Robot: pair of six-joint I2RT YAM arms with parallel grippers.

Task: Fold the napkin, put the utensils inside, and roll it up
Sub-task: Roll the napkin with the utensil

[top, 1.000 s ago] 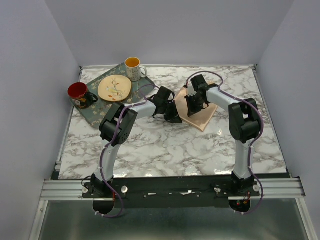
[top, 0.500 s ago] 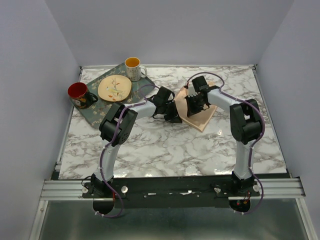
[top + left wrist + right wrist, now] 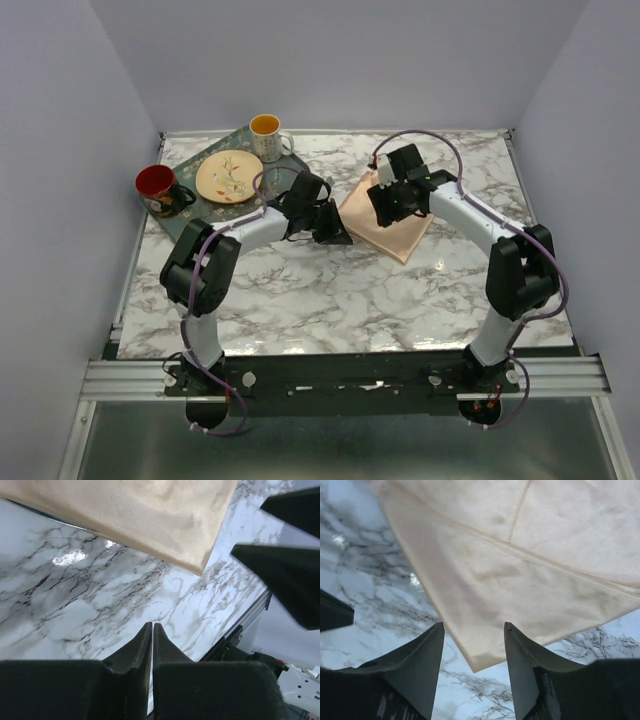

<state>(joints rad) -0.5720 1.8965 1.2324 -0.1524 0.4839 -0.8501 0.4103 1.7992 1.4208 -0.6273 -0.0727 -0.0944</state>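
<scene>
The napkin [image 3: 388,222] lies folded flat on the marble table, a peach cloth with a seam showing in the right wrist view [image 3: 520,565]. My right gripper [image 3: 473,626] hovers above its corner, open, with the cloth's tip showing between the fingers [image 3: 427,655] and untouched. In the top view the right gripper [image 3: 386,208] is over the napkin's middle. My left gripper [image 3: 152,626] is shut with nothing in it, above bare marble just off the napkin's [image 3: 150,515] edge. From above, the left gripper [image 3: 338,236] sits just left of the cloth. The utensils are out of view.
At the back left a dark green patterned mat [image 3: 190,228] carries a cream floral plate [image 3: 229,176], a red mug [image 3: 158,187] and a white mug with an orange inside [image 3: 267,137]. Grey walls enclose the table on three sides.
The right gripper has opened and let go of the napkin, which now lies flat. Both arms have drawn apart, the left one swinging left and off the cloth.
</scene>
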